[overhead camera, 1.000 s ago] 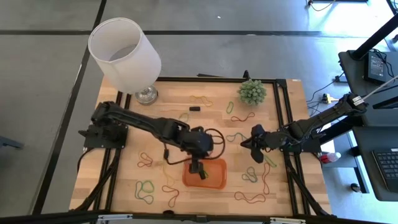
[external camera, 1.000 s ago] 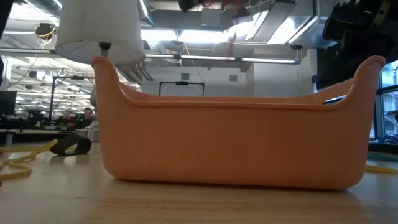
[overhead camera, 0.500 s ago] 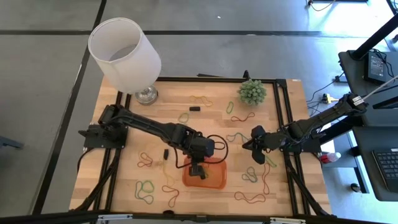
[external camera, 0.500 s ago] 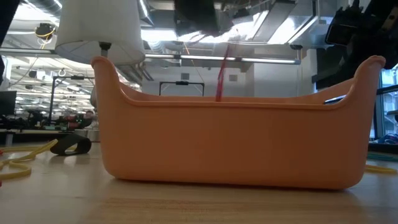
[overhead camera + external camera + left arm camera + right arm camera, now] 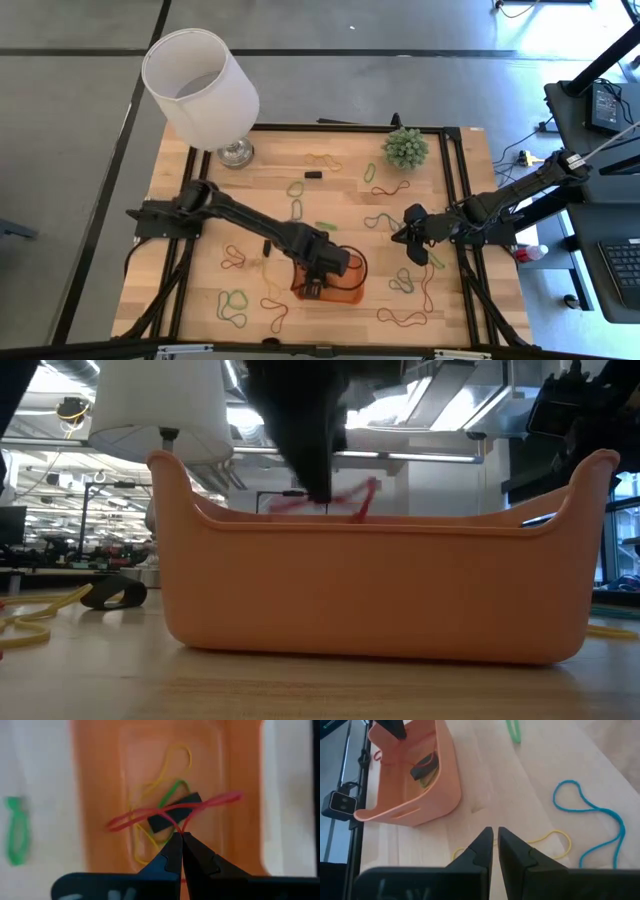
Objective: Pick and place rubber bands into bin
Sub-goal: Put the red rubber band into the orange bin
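The orange bin stands near the table's front edge, close in the low view. My left gripper is just above its rim, shut on a red rubber band. On the bin's floor lie a yellow band, a green band and a small black piece. More rubber bands lie loose on the wood, among them green, red and teal. My right gripper hangs over the table right of the bin, its fingers closed to a thin slit with nothing between them. My left gripper pinches the red band near its middle between its two fingertips, coming from above and pointing steeply down. The band spreads out to both sides of the fingers, one loop showing at rim height. I cannot tell whether it touches the bin's floor.
A white lampshade on a metal foot stands at the far left corner and a small green plant at the far right. Small black pieces lie on the wood. A yellow band lies under my right gripper.
My left gripper has come down to just above the bin's rim, shifting a little toward the near edge and tipping steeper. The red band first came into the low view hanging straight below the fingers; now it lies spread sideways at rim level. The gripper has stayed shut.
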